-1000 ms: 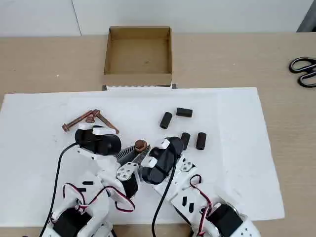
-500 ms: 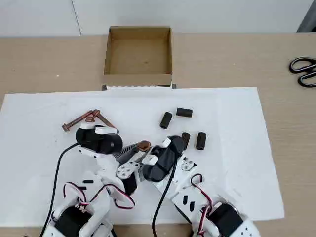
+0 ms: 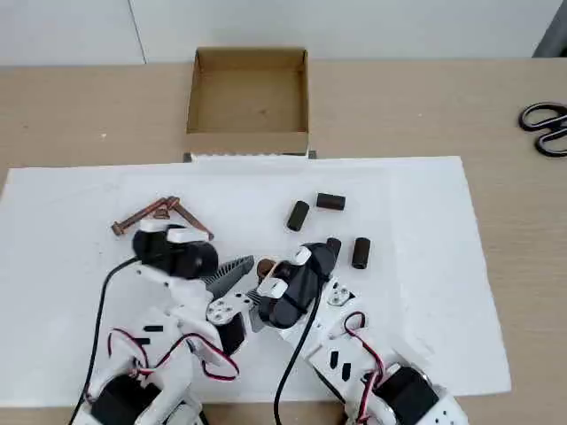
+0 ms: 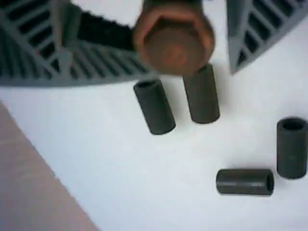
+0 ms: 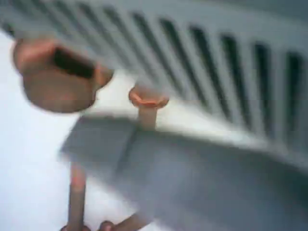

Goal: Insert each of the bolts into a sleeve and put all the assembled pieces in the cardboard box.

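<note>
Bolts first: the single bolt (image 3: pixel 265 266) between the two arms has drifted toward 4 o'clock over the last second. It is now farther from the left gripper (image 3: pixel 243 268) and closer against the right gripper (image 3: pixel 276 280), which has itself shifted a little toward 3 o'clock. The left arm has hardly moved. The bolt sits just below the middle of the white sheet (image 3: pixel 425 292), with the left gripper at its 9 o'clock and the right gripper at its 4 o'clock. In the left wrist view its hexagonal head faces the camera. Whether either gripper clamps it or stands parted cannot be told.

Counting:
- Three loose bolts (image 3: pixel 142 218), as far as the pile can be read, lie crossed at 10 o'clock from the grippers.
- Four sleeves (image 3: pixel 298 215) lie separately on the sheet at 1 to 2 o'clock.
- One cardboard box (image 3: pixel 248 142) stands at 12 o'clock, just past the sheet's far edge.
- One pair of scissors (image 3: pixel 542 127) lies at 2 o'clock on the bare table (image 3: pixel 89 106).
</note>
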